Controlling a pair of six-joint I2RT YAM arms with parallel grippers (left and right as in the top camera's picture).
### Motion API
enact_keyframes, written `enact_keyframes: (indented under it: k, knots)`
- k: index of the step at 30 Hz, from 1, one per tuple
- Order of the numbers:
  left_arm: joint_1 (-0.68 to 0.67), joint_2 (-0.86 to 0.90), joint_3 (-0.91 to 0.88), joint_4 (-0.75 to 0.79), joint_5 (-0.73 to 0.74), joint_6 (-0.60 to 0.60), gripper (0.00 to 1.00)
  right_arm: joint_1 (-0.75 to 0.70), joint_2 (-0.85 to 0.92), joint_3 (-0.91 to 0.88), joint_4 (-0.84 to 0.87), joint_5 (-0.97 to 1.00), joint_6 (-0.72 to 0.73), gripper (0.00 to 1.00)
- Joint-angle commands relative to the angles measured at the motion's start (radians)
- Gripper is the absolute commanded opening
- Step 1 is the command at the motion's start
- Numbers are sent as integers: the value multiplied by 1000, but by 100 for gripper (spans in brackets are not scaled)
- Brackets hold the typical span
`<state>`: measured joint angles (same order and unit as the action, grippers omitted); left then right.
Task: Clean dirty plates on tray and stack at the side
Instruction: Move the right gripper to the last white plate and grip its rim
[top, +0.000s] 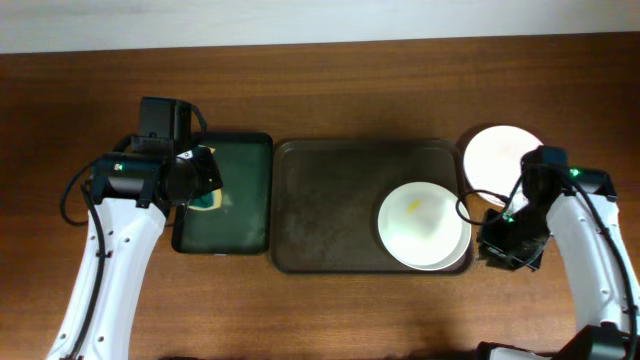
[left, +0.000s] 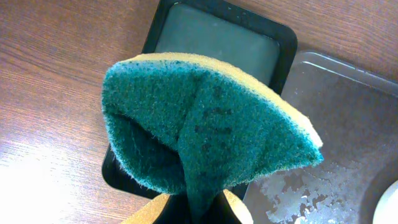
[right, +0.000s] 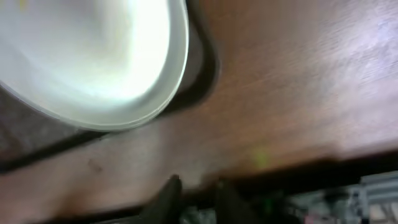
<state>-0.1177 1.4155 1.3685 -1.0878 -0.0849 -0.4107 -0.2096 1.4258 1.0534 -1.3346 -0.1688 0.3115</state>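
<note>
Looking from overhead, one plate sits at the tray's (top: 330, 210) right end, with a second plate (top: 495, 155) on the counter (top: 330, 320) beyond. The left wrist view shows the left pincer (left: 199, 211) pinching a folded sponge (left: 205, 124). The right wrist view is blurred: the right pincer (right: 198, 190) is slightly spread and empty.

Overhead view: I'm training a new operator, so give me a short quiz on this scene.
1. True or false: the left gripper holds the sponge.
2. The smeared plate lies on: A the brown tray; B the green tray; C the bare table.
3. How many plates lie off both trays, on the table?
Key: 1 true; 2 A; 3 one, the lone plate beyond the brown tray's corner.
</note>
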Motion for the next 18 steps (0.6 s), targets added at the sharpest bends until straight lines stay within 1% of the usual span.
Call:
enact_keyframes:
  k: [1,2,3,4,7,9,12,17,18]
  knots:
    - [-4,-1,0,-1,3,15,0,15,-10,-51,87,67,117,25]
    - [-4,-1,0,-2,3,15,0,19,-10,-74,131,66,117,25]
    - [-4,-1,0,-2,3,15,0,20,-10,-119,198,61,137,32]
    - [-4,-1,0,-2,3,16,0,20,-10,-149,236,60,156,33]
    - [-4,-1,0,-2,3,15,0,20,-10,-234,369,-2,161,32]
    - [-4,-1,0,-2,3,15,0,20,-10,-293,460,-9,162,33]
    - [-4,-1,0,-5,3,15,0,20,-10,-347,566,-57,162,33]
    - [-4,-1,0,-10,3,15,0,20,-9,-376,631,-57,161,32]
    - [-4,-1,0,-11,3,15,0,20,-9,-395,664,-60,162,30]
